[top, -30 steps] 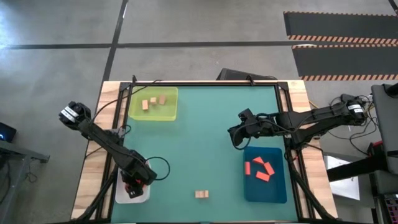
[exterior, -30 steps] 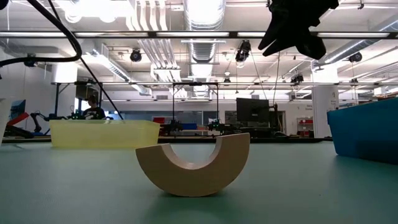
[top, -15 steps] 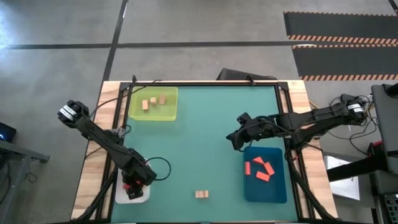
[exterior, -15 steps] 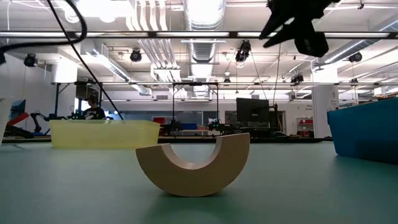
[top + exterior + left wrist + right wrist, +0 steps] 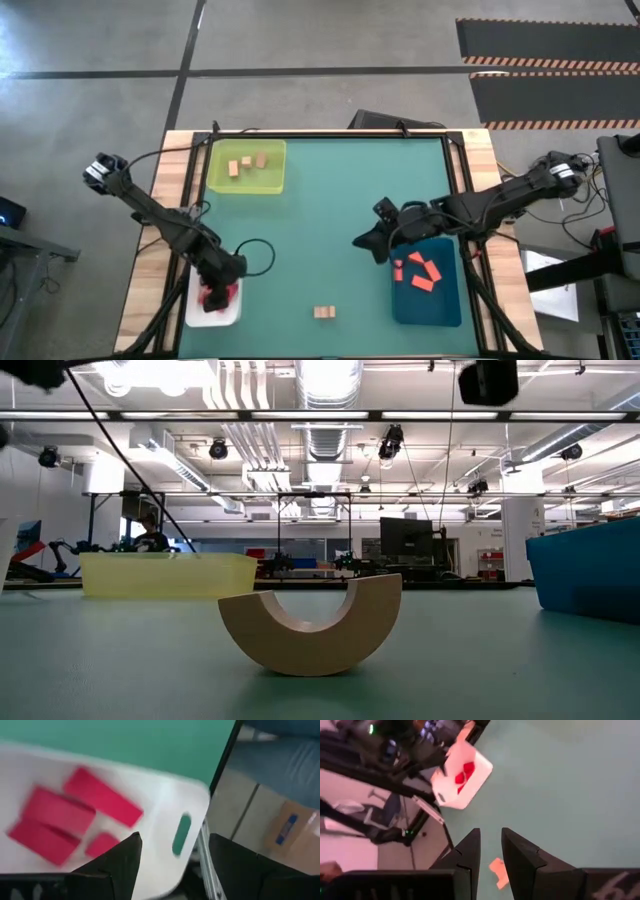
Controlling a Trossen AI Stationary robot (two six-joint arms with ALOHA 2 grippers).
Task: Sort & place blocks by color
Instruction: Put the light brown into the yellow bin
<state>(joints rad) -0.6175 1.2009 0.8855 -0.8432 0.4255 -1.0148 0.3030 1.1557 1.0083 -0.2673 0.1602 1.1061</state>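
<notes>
One tan arch block (image 5: 323, 313) rests on its curved back on the green mat, large in the low view (image 5: 310, 625). Other tan blocks (image 5: 247, 163) lie in the yellow-green tray (image 5: 275, 180), orange-salmon blocks (image 5: 420, 272) in the blue tray (image 5: 445, 305), and deep red blocks (image 5: 75, 815) in the white tray (image 5: 160, 810). My left gripper (image 5: 212, 295) hangs open over the white tray, holding nothing (image 5: 175, 840). My right gripper (image 5: 360, 243) is above the mat left of the blue tray, its fingers a narrow gap apart (image 5: 491, 831). A small orange-tan piece (image 5: 498, 872) shows through that gap, on the mat.
The white tray (image 5: 232, 310) sits at the near left corner, the yellow-green tray at the far left, the blue tray at the near right. Cables (image 5: 255, 255) loop beside the left arm. Bare mat (image 5: 330, 200) lies between the trays.
My right gripper has moved from beside the blue tray's far end toward the near edge and slightly left, closer to the tan arch block. In the low view it has climbed toward the picture's top. The blocks have stayed where they were.
</notes>
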